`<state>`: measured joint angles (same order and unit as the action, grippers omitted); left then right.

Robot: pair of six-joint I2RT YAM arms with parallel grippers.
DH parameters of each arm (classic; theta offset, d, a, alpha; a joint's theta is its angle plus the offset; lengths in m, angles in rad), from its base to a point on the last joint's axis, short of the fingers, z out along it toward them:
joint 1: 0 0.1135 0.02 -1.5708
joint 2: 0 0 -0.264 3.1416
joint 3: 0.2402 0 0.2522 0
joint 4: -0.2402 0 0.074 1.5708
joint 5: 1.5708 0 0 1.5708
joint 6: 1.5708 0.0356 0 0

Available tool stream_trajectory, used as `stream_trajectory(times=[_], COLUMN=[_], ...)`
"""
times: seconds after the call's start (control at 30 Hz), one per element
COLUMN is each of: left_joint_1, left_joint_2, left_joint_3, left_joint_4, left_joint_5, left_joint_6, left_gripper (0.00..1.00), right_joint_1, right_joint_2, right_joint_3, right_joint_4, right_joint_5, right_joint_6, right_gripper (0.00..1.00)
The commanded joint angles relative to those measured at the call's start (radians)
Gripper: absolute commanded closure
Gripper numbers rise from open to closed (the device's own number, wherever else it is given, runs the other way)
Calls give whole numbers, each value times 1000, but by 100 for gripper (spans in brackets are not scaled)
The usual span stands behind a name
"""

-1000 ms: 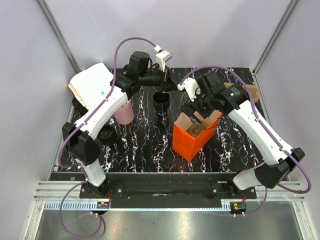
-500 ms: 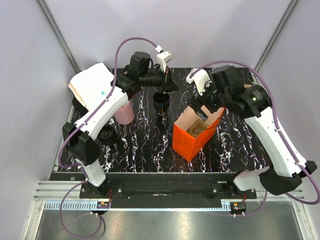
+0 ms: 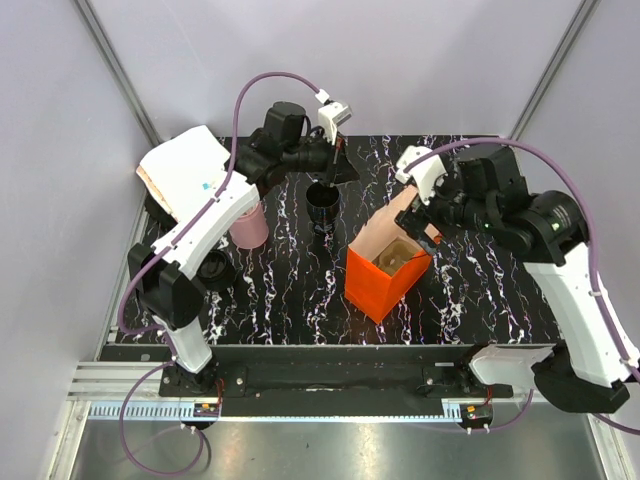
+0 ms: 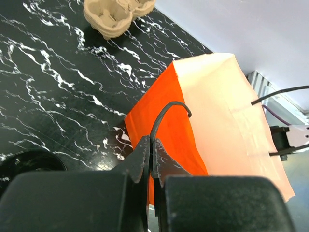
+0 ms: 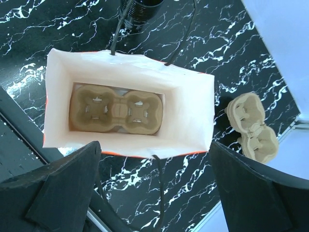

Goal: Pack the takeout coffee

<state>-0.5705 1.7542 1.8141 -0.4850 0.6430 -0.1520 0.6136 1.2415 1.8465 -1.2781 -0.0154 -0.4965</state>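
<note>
Left gripper [image 4: 152,145]: clamped on orange bag's [image 4: 164,121] cord handle [image 4: 166,107];
Right gripper [image 5: 155,147]: wide open, empty, above bag;
Coffee cup [image 3: 322,208]: on table [image 3: 280,290], beside bag;
Change: right gripper has lifted out of bag mouth.

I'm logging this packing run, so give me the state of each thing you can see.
Orange bag: upright, mouth open.
Left gripper: shut on the bag's handle.
Right gripper: open, empty, above the bag.
Carrier in bag: flat on the bottom.
Spare carrier: on the table, outside.
Far black cup: upright, unpacked.
Near black cup: upright, unpacked.
Pink cup: upright.
</note>
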Motion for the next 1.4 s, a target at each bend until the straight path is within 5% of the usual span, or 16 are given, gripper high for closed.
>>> stream_trajectory(times=[0.0,0.5,0.87,1.13,1.37], left_joint_1=[-19,-60,-62,-62,-61], left_joint_2=[1,16,41,45,53], left_joint_3=[59,123,168,171,194], left_joint_4=[2,-63,-90,-95,-105], left_joint_5=[-36,-112,-129,-146,-148], left_joint_6=[48,117,127,137,140], left_gripper=[100,100,100,100,100], right_joint_1=[9,-2,-3,-26,-29], right_joint_2=[-46,-161,-183,-197,-229], right_joint_3=[43,-87,-153,-4,-104], right_joint_4=[-23,-32,-63,-161,-122], right_joint_5=[-6,9,23,-164,-90], right_joint_6=[-56,-149,-183,-191,-205], right_gripper=[0,3,23,15,16])
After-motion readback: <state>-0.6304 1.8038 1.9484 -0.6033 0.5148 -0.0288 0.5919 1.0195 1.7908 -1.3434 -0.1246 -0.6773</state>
